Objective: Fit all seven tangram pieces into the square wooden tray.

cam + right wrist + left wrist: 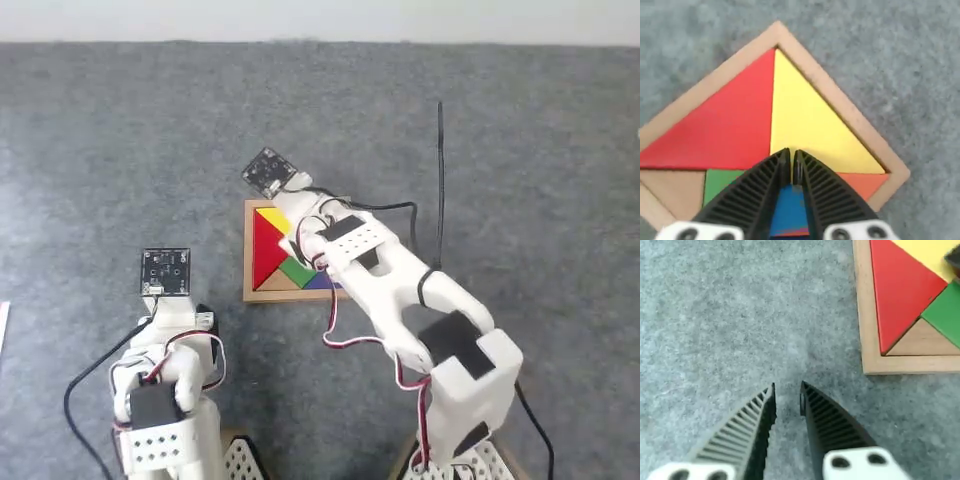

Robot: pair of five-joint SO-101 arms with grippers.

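Right gripper [791,156] together above tray [248,260], frame centre; left gripper [787,390] slightly apart over counter [715,315]. Tangram pieces [805,125] look thin, stiff, light, slick: pinch across opposite edges.

Grey felt-like table covering [120,130], pale wall strip [320,20] beyond its far edge.

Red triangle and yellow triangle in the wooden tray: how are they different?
The big red triangle lies along the square wooden tray's left side in the high view; the big yellow triangle lies along its far side. There the white right arm hides part of the yellow triangle, while the red triangle shows mostly. Both lie flat, meeting along one edge.
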